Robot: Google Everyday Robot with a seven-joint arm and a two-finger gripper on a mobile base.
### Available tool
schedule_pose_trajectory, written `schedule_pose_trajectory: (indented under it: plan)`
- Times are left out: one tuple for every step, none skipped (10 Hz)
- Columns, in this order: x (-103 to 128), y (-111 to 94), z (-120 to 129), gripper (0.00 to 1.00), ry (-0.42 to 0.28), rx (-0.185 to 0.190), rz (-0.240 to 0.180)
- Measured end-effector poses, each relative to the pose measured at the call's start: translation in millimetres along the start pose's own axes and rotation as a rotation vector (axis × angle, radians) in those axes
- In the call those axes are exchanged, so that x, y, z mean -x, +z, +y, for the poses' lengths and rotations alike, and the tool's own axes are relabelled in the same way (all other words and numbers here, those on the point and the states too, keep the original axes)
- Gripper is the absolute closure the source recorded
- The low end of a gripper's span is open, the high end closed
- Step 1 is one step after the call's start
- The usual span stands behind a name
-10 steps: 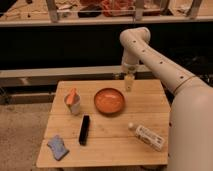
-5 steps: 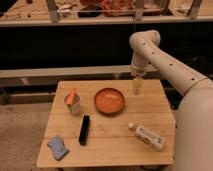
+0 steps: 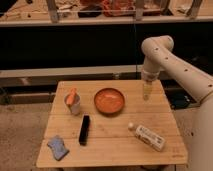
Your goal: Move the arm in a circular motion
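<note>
The arm (image 3: 167, 60) is reaching in from the right of the view, bending at a rounded joint up high and pointing straight down. The gripper (image 3: 146, 92) is hanging at its end over the far right part of the wooden table (image 3: 115, 131); whether the gripper is parted or closed cannot be told. Near the gripper's left, an orange bowl (image 3: 109, 100) is sitting on the table. Farther left, beyond the bowl, a grey cup (image 3: 73, 105) holding something orange is standing upright. Nearer the camera than the gripper, a white bottle (image 3: 148, 137) is lying on its side. Well off to the gripper's near left, a black bar-shaped object (image 3: 84, 130) and a blue sponge (image 3: 57, 148) are lying flat.
</note>
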Motion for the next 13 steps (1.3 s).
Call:
schedule_pose_trajectory:
  plan:
    - [-9.0,1.2,5.0,0.2,0.016,-0.002,-0.003]
    - [-19.9,3.0,11.7,0.2,0.036,-0.004,-0.007]
    - [-32.7,6.2,20.0,0.2,0.067,-0.008,-0.014]
    - [-55.3,9.3,35.1,0.2,0.107,-0.015,-0.021]
    - [-68.1,10.4,45.6,0.2,0.123,-0.015,-0.022]
    - [-97.6,12.5,77.0,0.2,0.161,-0.026,-0.028]
    - [-109.6,14.2,99.1,0.2,0.178,-0.033,-0.031]
    - [-116.3,14.4,114.0,0.2,0.189,-0.039,-0.032]
    - [-125.0,15.3,141.9,0.2,0.2,-0.051,-0.032]
    - [-131.3,13.8,172.1,0.2,0.204,-0.068,-0.029]
    - [-132.4,11.8,189.9,0.2,0.202,-0.08,-0.027]
    - [-126.4,9.4,211.7,0.2,0.183,-0.097,-0.024]
    - [-113.7,7.0,229.0,0.2,0.156,-0.113,-0.021]
